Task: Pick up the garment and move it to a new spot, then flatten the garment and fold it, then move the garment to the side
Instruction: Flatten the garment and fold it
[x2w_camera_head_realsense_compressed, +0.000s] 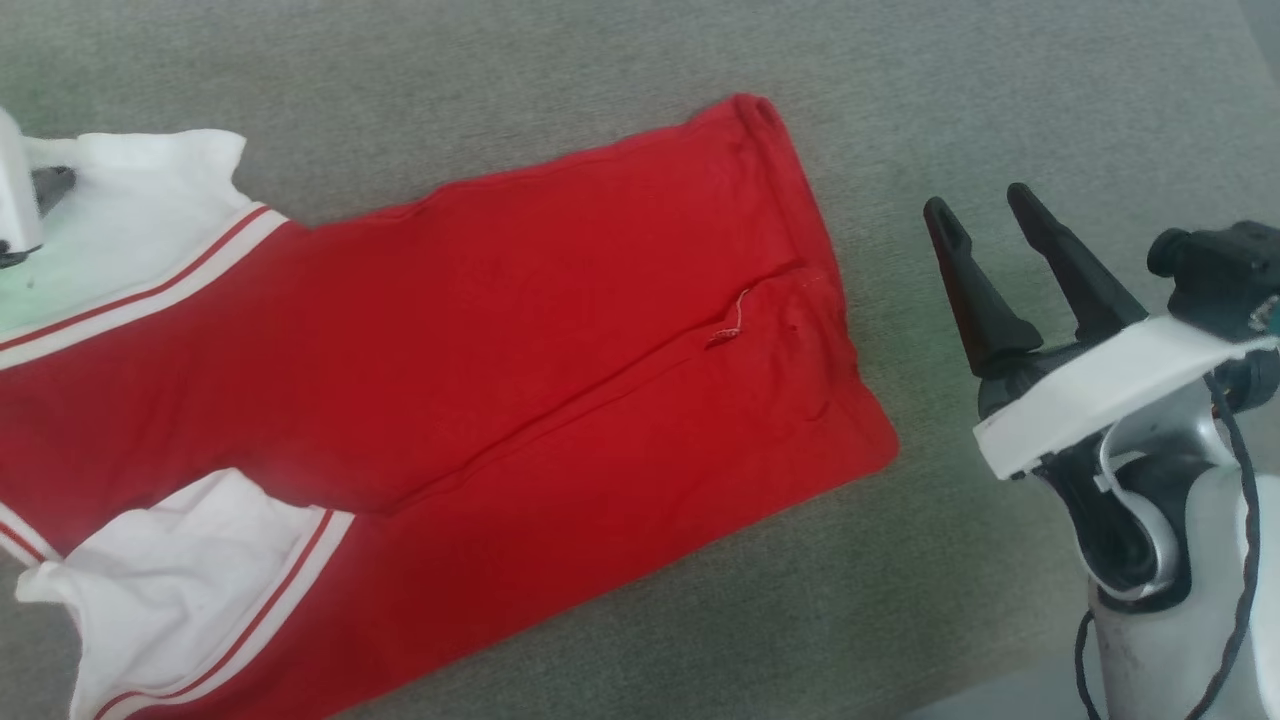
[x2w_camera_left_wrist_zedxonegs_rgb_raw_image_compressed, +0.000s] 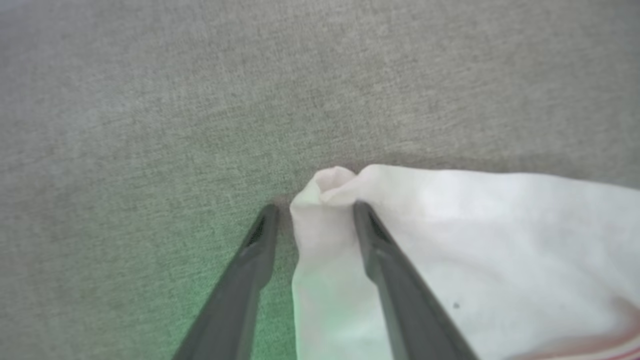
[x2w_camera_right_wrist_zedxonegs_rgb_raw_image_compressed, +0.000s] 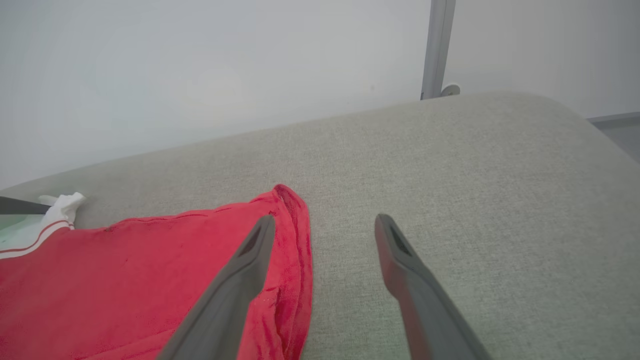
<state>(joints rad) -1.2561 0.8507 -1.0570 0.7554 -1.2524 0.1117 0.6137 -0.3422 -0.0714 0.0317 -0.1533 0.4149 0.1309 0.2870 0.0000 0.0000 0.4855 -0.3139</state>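
The right gripper (x2w_camera_head_realsense_compressed: 978, 198) is seen nearest, at the lower right of the head view. Its two fingers are held well apart with nothing between them, above the bare surface (x2w_camera_head_realsense_compressed: 1000, 90) just beside the hem (x2w_camera_head_realsense_compressed: 800, 250) of the garment (x2w_camera_head_realsense_compressed: 500, 350). In the right wrist view the hem's far corner is partly crossed by one finger, though contact cannot be told. The left gripper (x2w_camera_left_wrist_zedxonegs_rgb_raw_image_compressed: 314, 206) is likewise spread, and the bunched tip of a white sleeve (x2w_camera_left_wrist_zedxonegs_rgb_raw_image_compressed: 500, 240) is straddled by it but not clamped. The garment is laid flat on the surface, its long axis running from lower left to upper right of the head view. The white, stripe-trimmed sleeves are at the left and the hem is pointed to the upper right. A loose thread (x2w_camera_head_realsense_compressed: 735, 320) is seen near the hem. The surface is a grey woven cushion with a rounded far edge, and a pale wall (x2w_camera_right_wrist_zedxonegs_rgb_raw_image_compressed: 200, 75) and a grey post (x2w_camera_right_wrist_zedxonegs_rgb_raw_image_compressed: 437, 50) are seen behind it.
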